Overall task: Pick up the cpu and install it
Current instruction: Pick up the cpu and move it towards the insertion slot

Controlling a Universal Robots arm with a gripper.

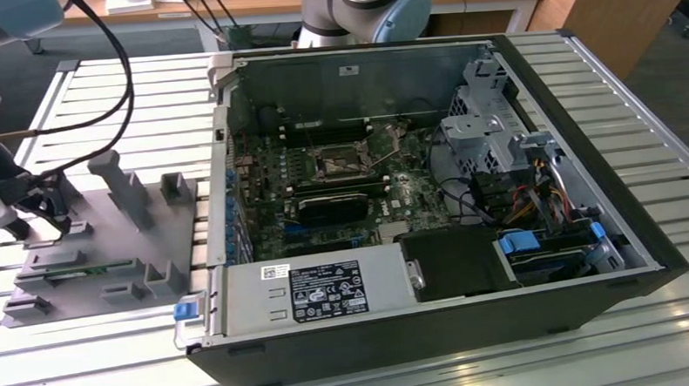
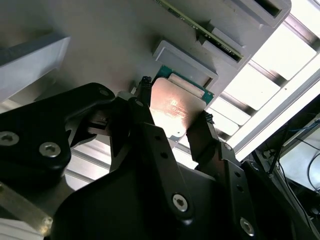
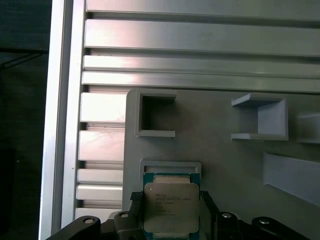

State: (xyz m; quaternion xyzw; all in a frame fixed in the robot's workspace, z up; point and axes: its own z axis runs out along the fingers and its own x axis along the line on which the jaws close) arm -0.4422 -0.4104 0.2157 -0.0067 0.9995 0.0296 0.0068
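The cpu [image 3: 171, 207], a silvery square chip on a green board, lies in a shallow pocket of the grey tray [image 3: 225, 165]. In both wrist views my gripper [image 3: 171, 199] straddles it, one black finger against each of two opposite edges. The lid glints between the fingertips [image 2: 145, 85] in the second wrist view, where the cpu [image 2: 177, 107] still rests on the tray [image 2: 100, 45]. In the exterior view my gripper [image 1: 50, 223] hangs low over the tray [image 1: 103, 256] at the exterior view's left. The silvery-framed socket sits in the exterior view's upper middle of the motherboard, behind the black block.
An open computer case [image 1: 443, 311] lies on the slatted metal table [image 1: 107, 90], to the exterior view's right of the tray. Upright grey posts [image 1: 117, 181] stand on the tray near my gripper. Black cables [image 1: 105, 46] trail from the arm above it.
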